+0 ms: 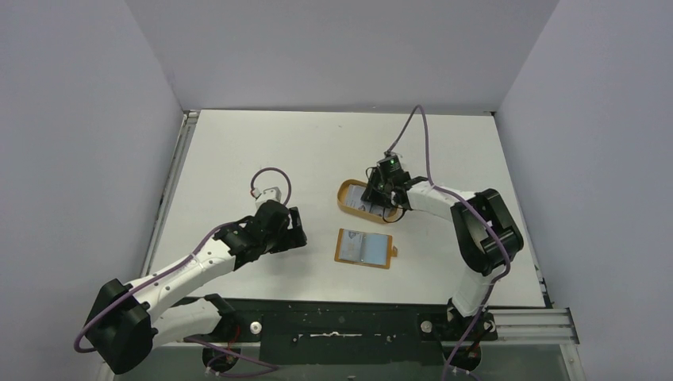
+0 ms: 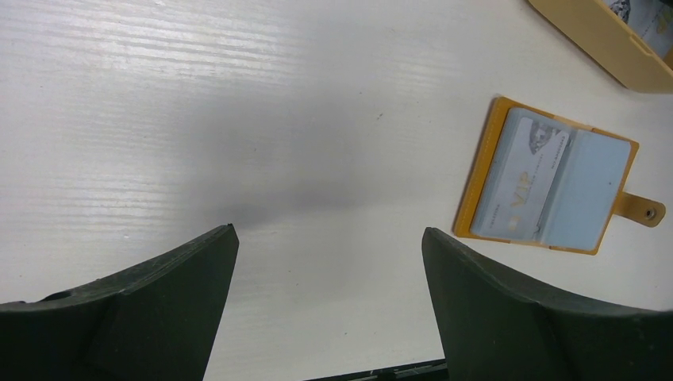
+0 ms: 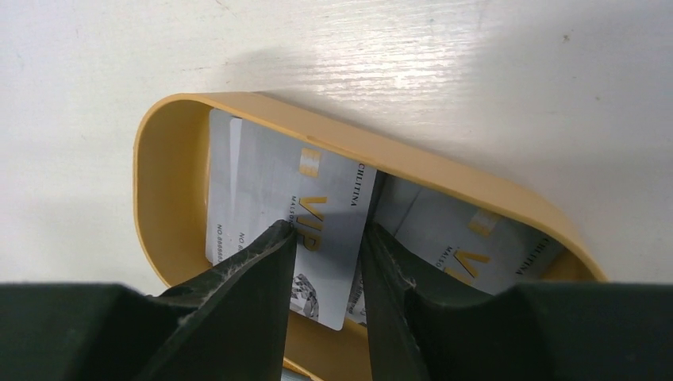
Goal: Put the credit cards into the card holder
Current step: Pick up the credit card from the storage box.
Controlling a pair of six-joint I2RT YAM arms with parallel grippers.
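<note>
Left gripper (image 2: 329,232): fingers fill the near foreground of the left wrist view. Jaws are spread wide, nothing is held, and only bare table (image 2: 238,119) is seen between them.

Card holder (image 2: 548,186): laid open and flat to the right of the left claw, apart from it, between the two arms. Its long axis runs left-right in the top view, with the snap tab (image 2: 644,211) pointing right. One card (image 2: 520,178) is already seated in the left pocket and "VIP" can be read on it. The right pocket looks empty.

Tray (image 3: 163,159): just beyond the holder, with a gap between them. The remaining credit cards (image 3: 262,182) are stacked loosely inside, overlapping, and at least two are seen. "VIP" and "CHLITINA" are legible on the top card. A line starting "MAS" is cut off by the fingers, and the smaller print is too blurred to read.

Right gripper (image 3: 329,230): lowered into the tray directly over the top card. Jaws are drawn close with a narrow gap left, the card face shows through it, and nothing is seen pinched.

Key relation: the top card lies flat under the right claw, face-on rather than edge-on. Its long axis appears to run along the fingers, across the tray's length. An edge probably has to be lifted before it can be gripped. The right arm is clearly the nearer one for the pick.
</note>
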